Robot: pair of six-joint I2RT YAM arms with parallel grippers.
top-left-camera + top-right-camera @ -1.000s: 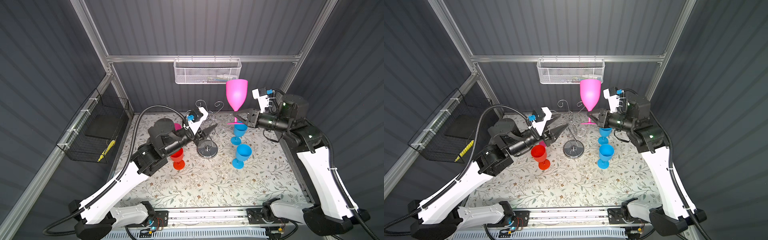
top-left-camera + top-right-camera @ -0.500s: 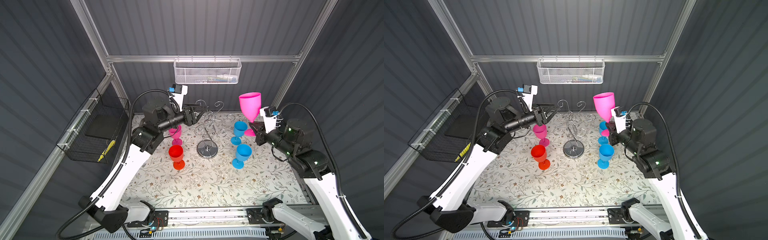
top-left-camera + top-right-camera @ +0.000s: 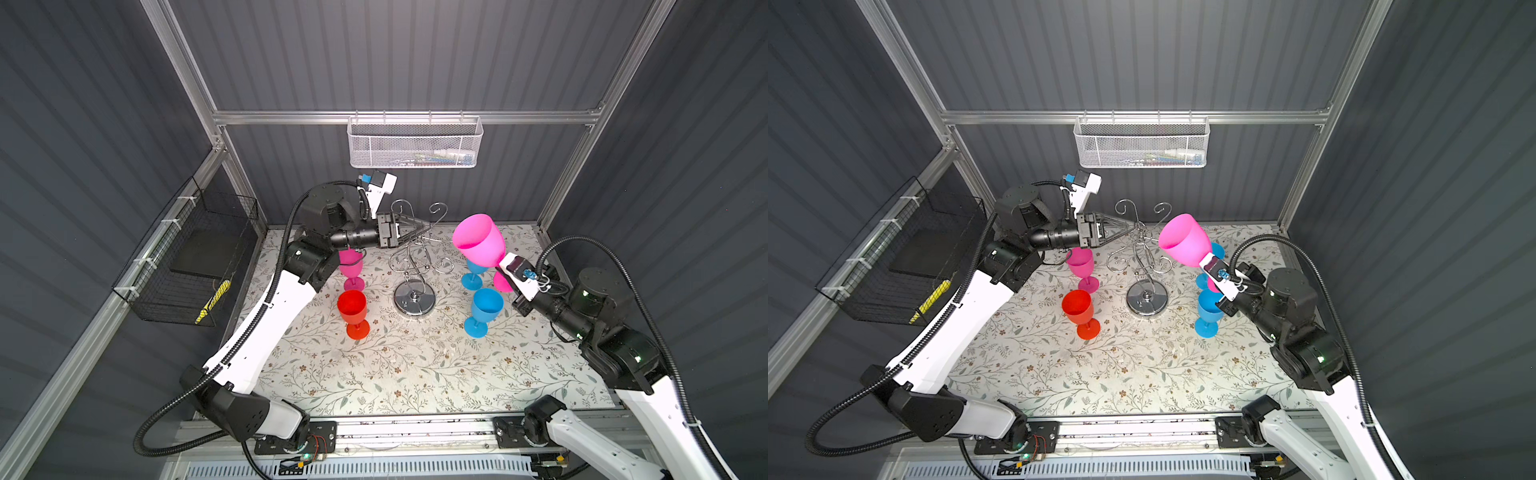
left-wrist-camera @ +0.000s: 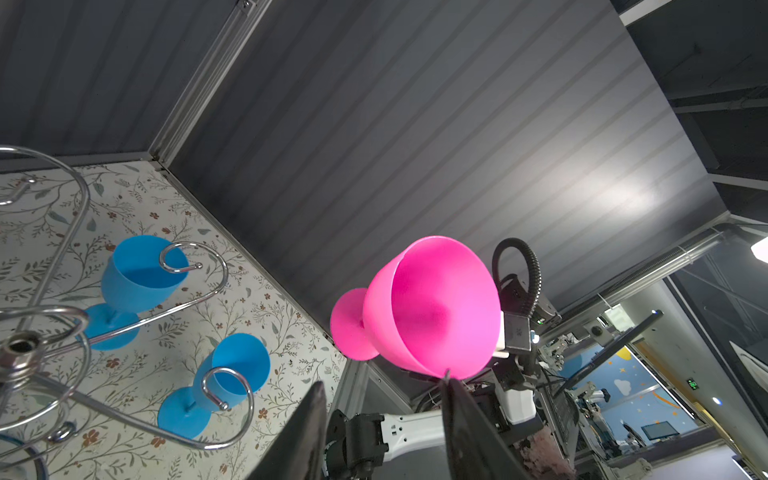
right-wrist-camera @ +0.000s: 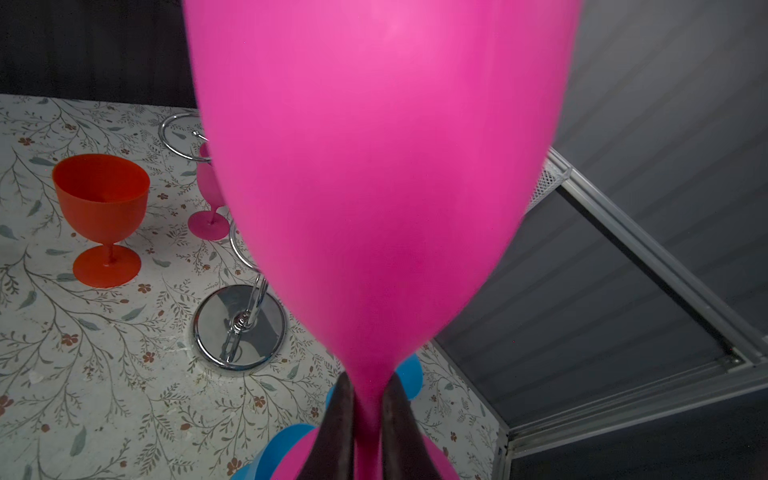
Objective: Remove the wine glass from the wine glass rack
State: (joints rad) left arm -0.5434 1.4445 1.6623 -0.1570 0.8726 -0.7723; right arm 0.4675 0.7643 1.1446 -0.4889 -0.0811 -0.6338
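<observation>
The pink glass (image 3: pixel 478 241) is off the rack (image 3: pixel 415 297), gripped by its stem in the closed right gripper (image 5: pixel 368 386) above the blue glasses (image 3: pixel 486 305), while the left gripper (image 4: pixel 382 380) is seen open and empty; a handover to the left gripper seems next.

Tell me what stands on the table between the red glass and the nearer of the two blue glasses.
The wine glass rack, on its round chrome base, stands between the red glass and the nearer blue glass, touching neither. Both top views show it.
</observation>
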